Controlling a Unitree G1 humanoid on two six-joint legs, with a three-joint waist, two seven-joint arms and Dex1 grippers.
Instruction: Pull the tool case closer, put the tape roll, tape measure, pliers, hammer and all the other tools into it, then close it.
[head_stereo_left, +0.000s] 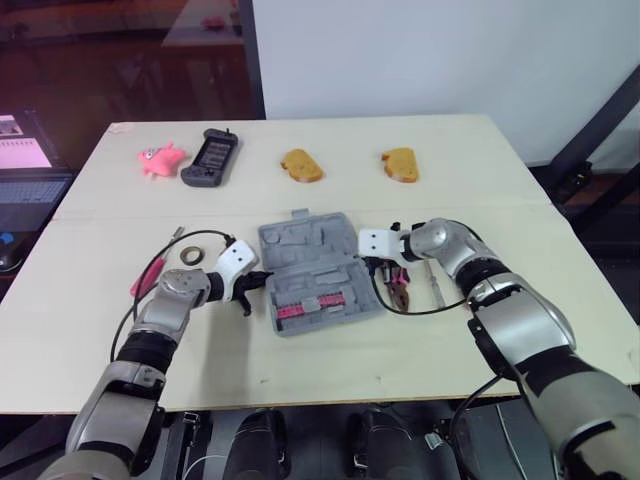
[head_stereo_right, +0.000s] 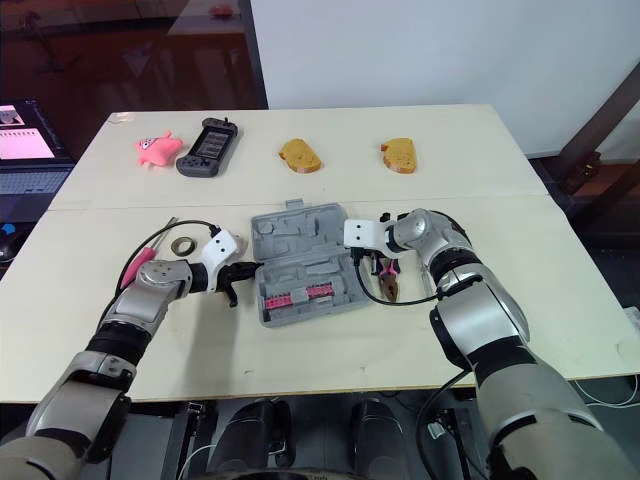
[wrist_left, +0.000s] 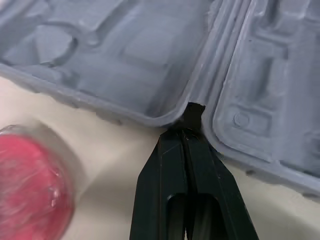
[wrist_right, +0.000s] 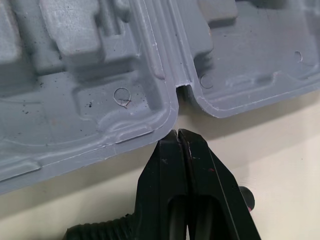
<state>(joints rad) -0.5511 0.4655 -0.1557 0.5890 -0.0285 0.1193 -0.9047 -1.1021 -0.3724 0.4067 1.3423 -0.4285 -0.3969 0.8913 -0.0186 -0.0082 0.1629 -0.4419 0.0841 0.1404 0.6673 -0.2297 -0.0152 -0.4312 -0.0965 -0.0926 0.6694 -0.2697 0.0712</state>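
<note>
Both are closed: the left gripper (wrist_left: 185, 134) touches the open tool case (head_stereo_left: 312, 262) at its left edge, the right gripper (wrist_right: 179, 136) is just beside its right edge.

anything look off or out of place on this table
Nothing looks spilled or broken. The open tool case lies skewed to the edge of the table. Along the far side sit a pink toy, a black handheld device and two bread-shaped toys, none of them tools.

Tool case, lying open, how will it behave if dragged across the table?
The tool case looks like thin moulded plastic, so probably light and likely to slide easily on the smooth table. Lying open on its hinge, the halves may flex or fold.
</note>
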